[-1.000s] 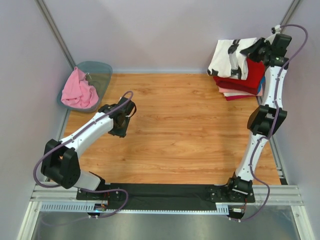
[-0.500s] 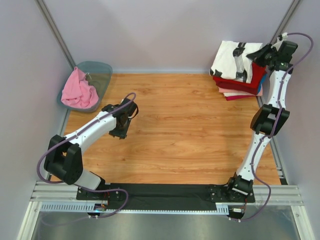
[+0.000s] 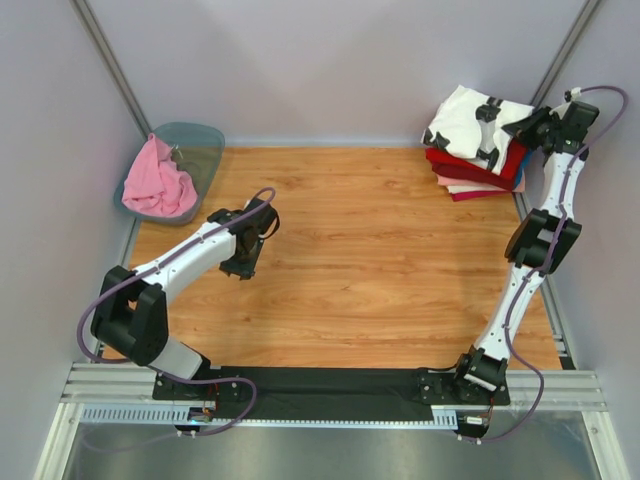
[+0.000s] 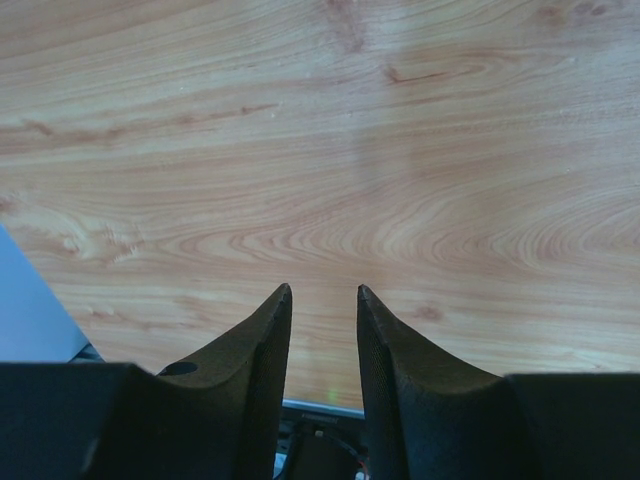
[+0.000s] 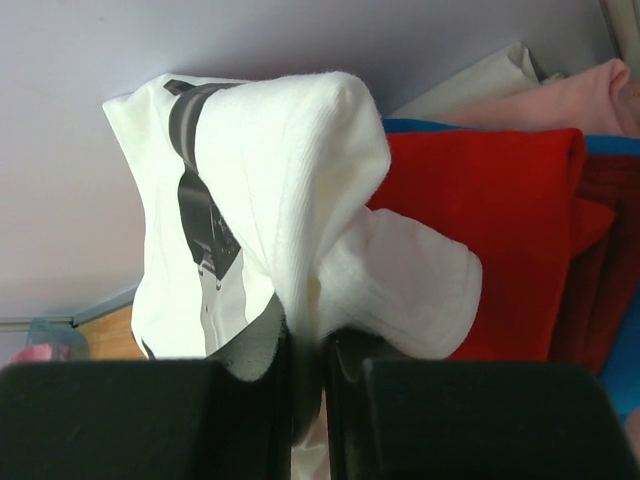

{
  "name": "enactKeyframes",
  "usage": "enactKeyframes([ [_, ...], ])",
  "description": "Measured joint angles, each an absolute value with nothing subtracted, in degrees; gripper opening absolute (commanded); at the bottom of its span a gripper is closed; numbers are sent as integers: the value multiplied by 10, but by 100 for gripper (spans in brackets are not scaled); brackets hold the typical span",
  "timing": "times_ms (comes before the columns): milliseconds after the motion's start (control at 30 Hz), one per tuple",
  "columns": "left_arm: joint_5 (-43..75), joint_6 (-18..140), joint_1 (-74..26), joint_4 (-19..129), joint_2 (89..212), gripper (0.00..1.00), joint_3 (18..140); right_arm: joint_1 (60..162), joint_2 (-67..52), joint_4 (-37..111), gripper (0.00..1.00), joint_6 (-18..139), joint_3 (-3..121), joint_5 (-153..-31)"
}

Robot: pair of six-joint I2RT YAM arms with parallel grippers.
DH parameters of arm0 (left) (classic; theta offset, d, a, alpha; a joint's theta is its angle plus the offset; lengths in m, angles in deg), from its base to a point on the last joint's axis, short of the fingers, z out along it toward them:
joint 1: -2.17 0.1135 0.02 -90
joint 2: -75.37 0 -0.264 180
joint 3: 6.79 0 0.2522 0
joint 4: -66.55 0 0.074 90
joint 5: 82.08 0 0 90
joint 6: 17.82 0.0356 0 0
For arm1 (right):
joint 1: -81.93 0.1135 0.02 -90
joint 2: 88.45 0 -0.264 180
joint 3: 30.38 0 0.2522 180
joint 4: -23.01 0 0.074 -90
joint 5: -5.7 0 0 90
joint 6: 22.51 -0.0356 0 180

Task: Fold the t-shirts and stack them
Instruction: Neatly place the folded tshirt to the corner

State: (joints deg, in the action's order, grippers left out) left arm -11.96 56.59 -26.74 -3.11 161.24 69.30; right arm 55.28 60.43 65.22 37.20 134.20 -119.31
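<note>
A white t-shirt (image 3: 465, 120) with black marks hangs bunched over the stack of folded shirts (image 3: 478, 172) at the back right corner. My right gripper (image 3: 527, 122) is shut on a fold of it, and the white cloth (image 5: 290, 170) is pinched between the jaws (image 5: 305, 335). Below it lie a red shirt (image 5: 500, 220), a blue edge (image 5: 420, 126) and a pale peach one (image 5: 580, 95). A pink t-shirt (image 3: 155, 180) lies crumpled in the tub (image 3: 205, 140). My left gripper (image 3: 238, 268) hovers low over bare wood, narrowly open and empty (image 4: 323, 292).
The grey-green plastic tub stands at the back left corner, on the wooden table (image 3: 380, 250). Grey walls close in the back and both sides. The stack sits tight against the right wall. A metal rail (image 3: 330, 390) runs along the near edge.
My right gripper has moved right and down, drawing the white shirt further over the stack. My left arm has shifted slightly right over the wood.
</note>
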Motion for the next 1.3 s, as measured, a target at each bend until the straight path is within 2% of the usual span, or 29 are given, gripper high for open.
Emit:
enactKeyframes([
  [1300,-119,566,-270,-32,1639,38,693,546,606,638,0,390,1349,-1154],
])
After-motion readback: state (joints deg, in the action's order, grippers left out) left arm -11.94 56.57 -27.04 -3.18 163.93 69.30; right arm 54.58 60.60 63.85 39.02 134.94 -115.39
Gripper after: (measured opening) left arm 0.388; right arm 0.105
